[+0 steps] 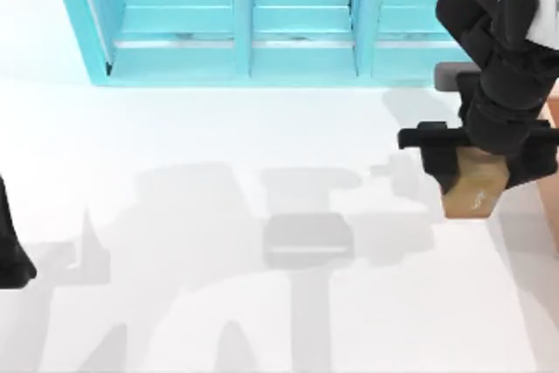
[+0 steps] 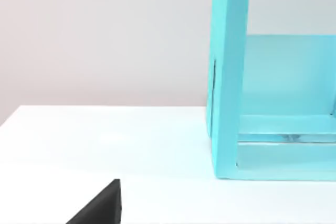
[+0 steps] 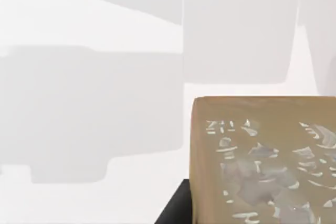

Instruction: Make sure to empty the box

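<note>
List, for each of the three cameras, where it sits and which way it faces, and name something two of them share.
Top view: above the table, looking down; right claw holds a brown block aloft by the box edge; left arm parked at left.
Left wrist view: low, facing the turquoise shelf; a black claw tip shows.
Right wrist view: looking down past the block.
Shared: shelf; block.

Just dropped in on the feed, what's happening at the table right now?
The right gripper holds a small brown cuboid block with a white mark lifted above the white table, near its right side. A sliver of the light-brown wooden box shows at the right edge. The left arm sits parked at the left edge. The turquoise shelf unit stands at the back.
</note>
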You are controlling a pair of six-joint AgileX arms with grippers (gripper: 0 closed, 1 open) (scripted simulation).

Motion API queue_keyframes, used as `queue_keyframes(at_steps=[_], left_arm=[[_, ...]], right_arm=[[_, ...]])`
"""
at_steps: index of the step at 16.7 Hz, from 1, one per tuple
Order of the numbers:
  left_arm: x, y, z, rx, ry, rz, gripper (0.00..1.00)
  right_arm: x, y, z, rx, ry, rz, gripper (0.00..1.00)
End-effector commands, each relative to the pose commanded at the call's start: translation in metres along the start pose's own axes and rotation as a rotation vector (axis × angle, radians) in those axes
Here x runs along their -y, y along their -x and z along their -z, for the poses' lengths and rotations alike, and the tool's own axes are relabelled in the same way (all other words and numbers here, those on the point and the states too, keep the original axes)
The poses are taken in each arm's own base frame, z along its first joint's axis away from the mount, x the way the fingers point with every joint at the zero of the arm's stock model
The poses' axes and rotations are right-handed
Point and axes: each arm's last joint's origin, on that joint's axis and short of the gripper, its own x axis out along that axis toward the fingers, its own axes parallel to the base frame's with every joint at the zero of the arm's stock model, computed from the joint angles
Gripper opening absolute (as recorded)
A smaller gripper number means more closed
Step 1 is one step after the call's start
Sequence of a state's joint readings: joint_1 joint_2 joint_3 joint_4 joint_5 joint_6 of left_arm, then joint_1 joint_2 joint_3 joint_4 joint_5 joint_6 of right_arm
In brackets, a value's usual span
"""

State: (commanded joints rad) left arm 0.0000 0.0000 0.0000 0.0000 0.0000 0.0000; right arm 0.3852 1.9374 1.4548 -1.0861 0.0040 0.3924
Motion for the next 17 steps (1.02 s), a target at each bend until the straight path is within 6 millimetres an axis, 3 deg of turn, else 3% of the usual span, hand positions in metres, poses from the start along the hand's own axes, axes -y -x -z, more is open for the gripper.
queue_keyframes(at_steps=[7,13,17], left_arm=[[0.0,0.0,0.0,0.0,0.0,0.0,1.0],[0.0,0.0,0.0,0.0,0.0,0.0,1.0],[0.0,0.0,0.0,0.0,0.0,0.0,1.0]], right_arm=[[0.0,-0.005,-0.002,-0.005,-0.02,-0.001,0.0],[-0.002,-0.046,-0.002,0.0,-0.015,-0.002,0.0],[-0.002,-0.049,-0.002,-0.001,-0.015,-0.001,0.0]])
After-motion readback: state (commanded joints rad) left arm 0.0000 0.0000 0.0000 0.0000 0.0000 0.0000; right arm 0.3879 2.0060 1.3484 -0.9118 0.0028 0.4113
